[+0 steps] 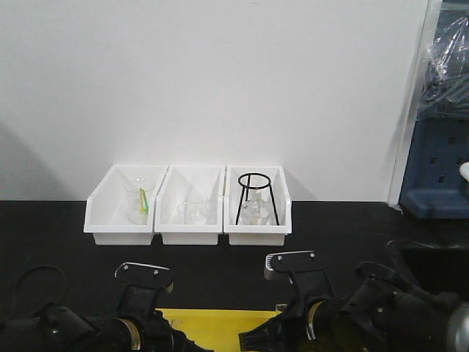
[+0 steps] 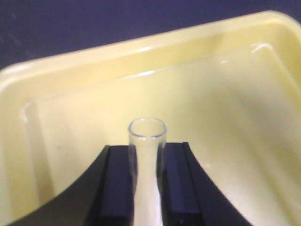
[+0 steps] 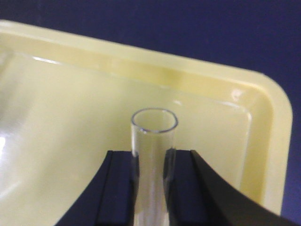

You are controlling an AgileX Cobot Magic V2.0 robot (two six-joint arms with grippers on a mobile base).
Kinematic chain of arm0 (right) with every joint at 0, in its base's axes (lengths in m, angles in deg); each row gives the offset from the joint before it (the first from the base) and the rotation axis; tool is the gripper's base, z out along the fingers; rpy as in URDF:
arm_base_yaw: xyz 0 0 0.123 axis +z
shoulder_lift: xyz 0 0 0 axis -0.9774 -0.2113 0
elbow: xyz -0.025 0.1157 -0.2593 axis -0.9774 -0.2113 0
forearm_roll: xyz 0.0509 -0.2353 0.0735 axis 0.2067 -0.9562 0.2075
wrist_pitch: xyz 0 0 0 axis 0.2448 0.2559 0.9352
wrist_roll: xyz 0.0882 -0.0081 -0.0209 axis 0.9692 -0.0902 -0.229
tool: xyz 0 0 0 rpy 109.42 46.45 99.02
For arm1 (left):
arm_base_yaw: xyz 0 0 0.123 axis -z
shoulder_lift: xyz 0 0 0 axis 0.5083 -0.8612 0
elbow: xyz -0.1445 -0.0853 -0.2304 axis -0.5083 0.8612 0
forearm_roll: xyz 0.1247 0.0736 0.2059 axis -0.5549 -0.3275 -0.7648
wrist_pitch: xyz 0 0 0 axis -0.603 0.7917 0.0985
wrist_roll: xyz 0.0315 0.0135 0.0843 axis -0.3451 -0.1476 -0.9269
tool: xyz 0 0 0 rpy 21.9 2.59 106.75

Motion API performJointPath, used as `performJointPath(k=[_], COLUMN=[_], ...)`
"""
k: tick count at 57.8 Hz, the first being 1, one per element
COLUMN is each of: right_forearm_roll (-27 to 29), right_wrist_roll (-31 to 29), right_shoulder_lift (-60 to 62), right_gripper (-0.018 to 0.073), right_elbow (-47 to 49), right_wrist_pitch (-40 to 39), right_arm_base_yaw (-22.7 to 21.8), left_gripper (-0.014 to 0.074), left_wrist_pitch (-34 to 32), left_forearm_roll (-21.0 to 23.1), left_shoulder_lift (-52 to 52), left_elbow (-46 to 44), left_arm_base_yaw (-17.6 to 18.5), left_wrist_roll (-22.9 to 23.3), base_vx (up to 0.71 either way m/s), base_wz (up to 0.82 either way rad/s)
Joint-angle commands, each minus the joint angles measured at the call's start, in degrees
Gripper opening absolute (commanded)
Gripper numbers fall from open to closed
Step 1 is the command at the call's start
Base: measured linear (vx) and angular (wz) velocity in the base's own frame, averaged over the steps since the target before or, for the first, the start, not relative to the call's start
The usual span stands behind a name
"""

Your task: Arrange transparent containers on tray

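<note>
test tube clamped in left gripper over yellow tray floor, second test tube clamped in right gripper near tray's corner, rims up.

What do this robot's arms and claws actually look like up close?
Both arms are mostly black. Seen from the front, the left arm and right arm have bulky rounded joints, looping black cables and a black plate with small screws on top. Each wrist camera shows the left gripper and right gripper as two flat dark pads on curved black fingers.
</note>
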Motion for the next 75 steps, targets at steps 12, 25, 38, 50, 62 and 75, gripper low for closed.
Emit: performJointPath(k=[12,25,38,50,62,75], right_forearm_roll=[-1.36,-1.36,-1.36,-1.28,-5.30,-11.53], right_wrist_roll=[-0.20,0.04,0.09,0.09,-0.67,-0.67], right_shoulder_lift=[-2.23,-3.70,-4.40,-1.83,9.76,27.17], right_gripper=[0.0202,0.0345,0.0468,0.0475,0.0420,0.0320], right_elbow=[1.95,1.95,1.95,1.95,1.95,1.74], right_wrist_pitch=[-4.52,-4.67,-4.51,-4.89,-5.16,-3.99], right_arm_base_yaw=[-0.36,-0.36,-0.36,-0.36,-0.36,-0.36], left_gripper=[0.0247,0.0360,0.0452,0.0450,0.0410,0.0302], left_wrist_pitch=[-4.01,-5.06,-5.88,-5.40,-5.43,-2.75], left_forearm_roll=[0.80,0.80,0.80,0.80,-2.03,-9.54], left_shoulder_lift=[-3.16,-4.84,-4.81,-2.12,7.96,23.67], left_elbow=[-1.91,-1.91,-1.91,-1.91,-1.91,-1.91], left_arm_base_yaw=[0.33,-0.41,-1.83,-1.90,-1.90,-1.90], left_wrist_roll=[1.01,2.00,1.95,1.84,-0.30,-2.21], base_vx=[0.00,0.00,0.00,0.00,0.00,0.00], base_wz=[0.00,0.00,0.00,0.00,0.00,0.00])
